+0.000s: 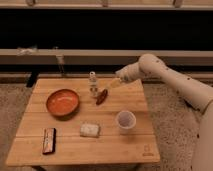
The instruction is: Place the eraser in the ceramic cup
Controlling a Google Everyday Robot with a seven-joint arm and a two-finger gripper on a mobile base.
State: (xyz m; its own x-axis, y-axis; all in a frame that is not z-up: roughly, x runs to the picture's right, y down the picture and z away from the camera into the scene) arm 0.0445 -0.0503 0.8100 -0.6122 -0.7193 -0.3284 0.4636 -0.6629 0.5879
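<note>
The gripper (113, 83) hangs wide open and empty over the table's (100, 150) back edge. The eraser (49, 140) lies far off by the front-left corner, long axis front-to-back; the ceramic cup (125, 120) stands nearer.

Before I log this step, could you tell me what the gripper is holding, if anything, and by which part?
Nothing: the gripper hovers, jaws open, over the back of the table; the eraser lies untouched at its front left.

Seemingly a robot test space: a lone wooden table (125, 146) on speckled carpet (167, 102), a dark wall (100, 30) with pale rails (90, 56) across the upper frame, and a white robot arm (172, 76) at right, its gripper (111, 85), jaws apart, over the table's upper middle.
</note>
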